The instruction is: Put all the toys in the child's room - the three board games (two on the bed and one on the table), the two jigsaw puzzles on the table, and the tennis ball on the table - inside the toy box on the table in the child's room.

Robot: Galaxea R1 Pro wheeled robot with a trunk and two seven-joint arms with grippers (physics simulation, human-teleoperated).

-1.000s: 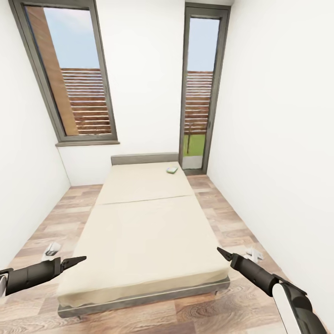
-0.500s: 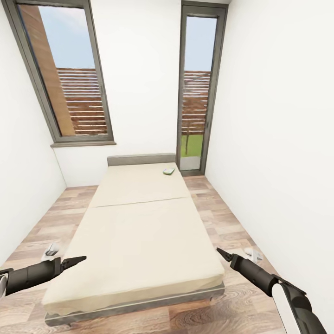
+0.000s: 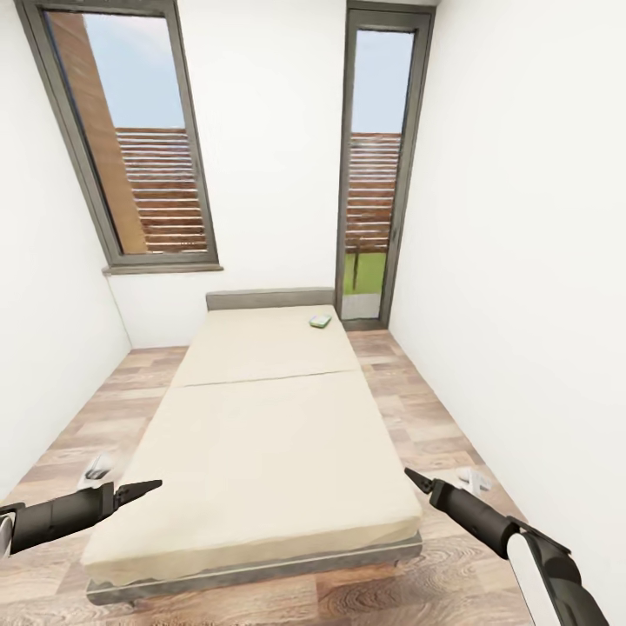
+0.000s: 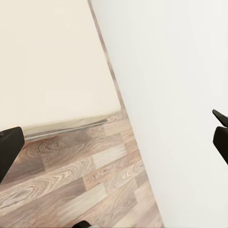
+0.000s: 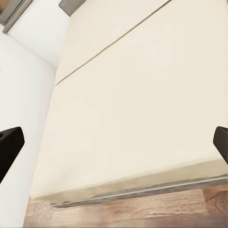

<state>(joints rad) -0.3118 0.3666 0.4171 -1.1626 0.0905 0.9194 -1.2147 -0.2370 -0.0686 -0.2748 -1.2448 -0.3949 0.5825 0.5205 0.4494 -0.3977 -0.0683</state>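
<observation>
Head view: bed [image 3: 261, 435] with beige mattress runs lengthwise toward the far wall, grey headboard [image 3: 269, 299] under it. One small green-white board game [image 3: 320, 321] lies flat at the far right corner of the mattress, near the headboard. Left gripper [image 3: 149, 486] hangs over the floor beside the bed's near left corner, its fingers wide apart. Right gripper [image 3: 409, 476] hangs by the near right corner, also open. Wrist views show each pair of fingers [image 5: 10, 142] at opposite frame edges, so each gripper is open. Both hold nothing. Two small pale parts of the robot's own arms show against the wood floor [image 3: 417, 409], one either side of the bed.
</observation>
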